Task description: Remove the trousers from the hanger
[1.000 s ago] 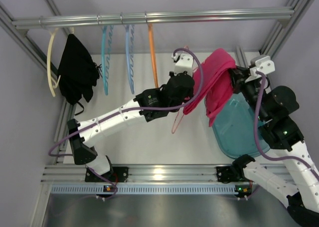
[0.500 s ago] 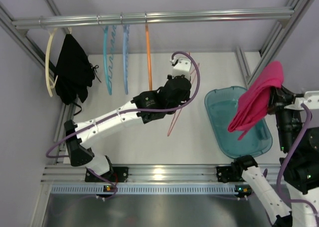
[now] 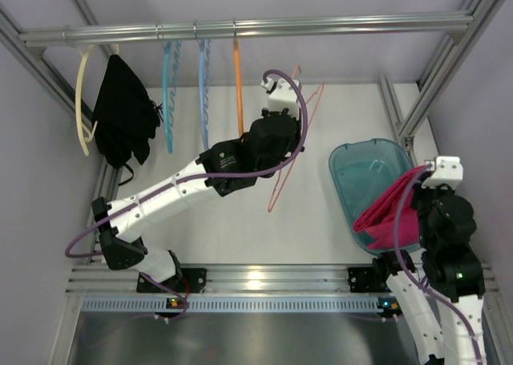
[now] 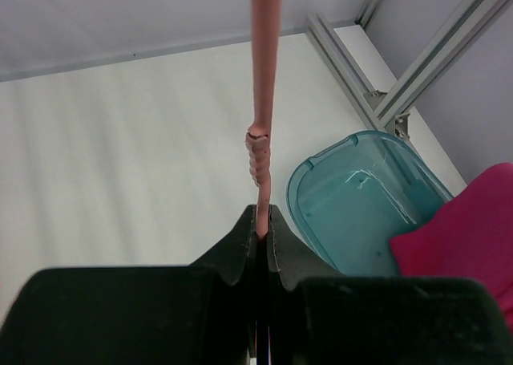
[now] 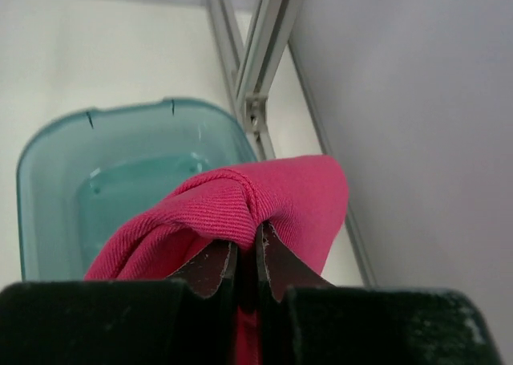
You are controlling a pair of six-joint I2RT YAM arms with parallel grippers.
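Note:
The magenta-pink trousers (image 3: 391, 219) hang bunched from my right gripper (image 5: 247, 249), which is shut on a fold of the fabric (image 5: 240, 204) above the near right part of the teal tub (image 3: 370, 172). The trousers are off the hanger. My left gripper (image 4: 262, 227) is shut on the thin salmon-pink hanger (image 4: 261, 100) and holds it in the air at mid table. In the top view the bare hanger (image 3: 292, 140) slants from near the rail down past my left wrist. A corner of the trousers (image 4: 469, 237) shows in the left wrist view.
On the rail (image 3: 240, 30) at the back hang a cream hanger (image 3: 80, 100) with a black garment (image 3: 124, 112), two blue hangers (image 3: 169, 92) and an orange hanger (image 3: 239, 80). Aluminium frame posts (image 3: 437, 76) stand at both sides. The teal tub (image 5: 120, 172) is by the right post.
My right arm has swung the trousers away from the hanger to the right and lowered them toward the tub's near end. My left arm lifted the bare hanger slightly up.

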